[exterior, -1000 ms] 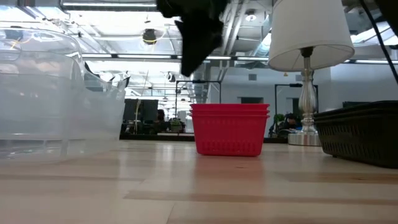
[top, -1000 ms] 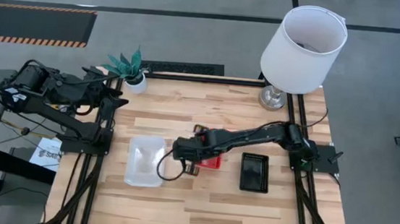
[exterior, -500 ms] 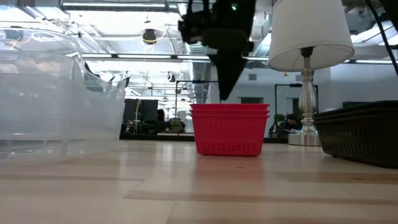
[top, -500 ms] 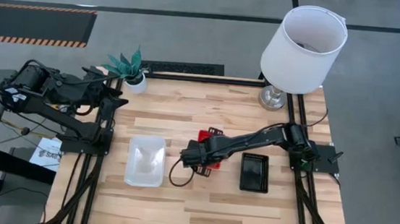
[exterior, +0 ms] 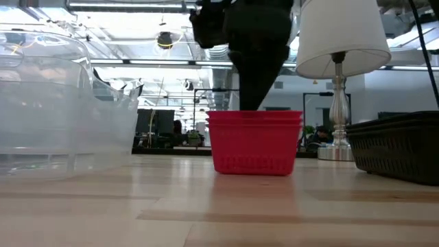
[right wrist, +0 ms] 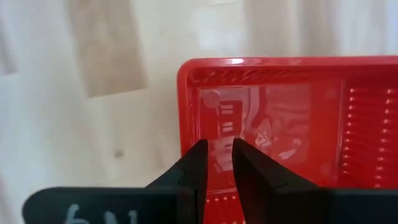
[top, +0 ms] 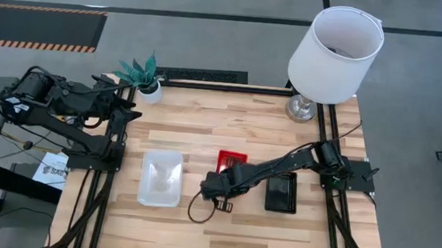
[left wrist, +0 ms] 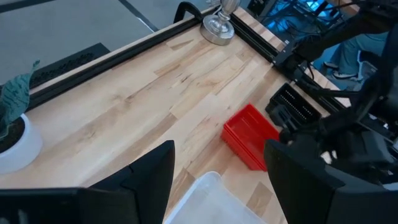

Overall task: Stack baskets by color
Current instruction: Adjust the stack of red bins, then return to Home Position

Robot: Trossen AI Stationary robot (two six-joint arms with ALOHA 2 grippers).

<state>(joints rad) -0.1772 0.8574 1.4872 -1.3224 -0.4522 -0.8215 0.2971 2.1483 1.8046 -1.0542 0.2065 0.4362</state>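
Three stacks of baskets sit on the pale butcher-block table [top: 204, 131], in a row across the lower middle of the high view. Clear baskets [top: 160, 177] lie at centre left: glossy see-through plastic, rectangular with rounded corners, long axis running up and down the frame. Red baskets [top: 231, 160] lie at the centre, partly covered by the right arm; the low view shows fine mesh walls and several nested rims, mouth upward, but their long axis cannot be told from overhead. Black baskets [top: 281, 190] lie right of centre, dark mesh, long axis up and down the frame, mouth upward.

Right gripper [top: 209, 189] sits at the lower centre of the high view, over the lower part of the red stack. In its wrist view the two dark fingers [right wrist: 193, 171] stand narrowly apart, nearly together, with nothing between them, over the near rim of the red stack; contact with the rim cannot be confirmed. The basket floor there is smooth and reflective, with slotted walls at the side.

Left gripper [top: 131, 100] waits at the upper left edge of the table, beside the potted plant [top: 144, 75] in its white pot. Its fingers [left wrist: 152, 180] stand wide apart and empty.

White lampshade [top: 335, 54], a tapered drum on a turned metal base [top: 301, 108], stands at the upper right corner of the table.
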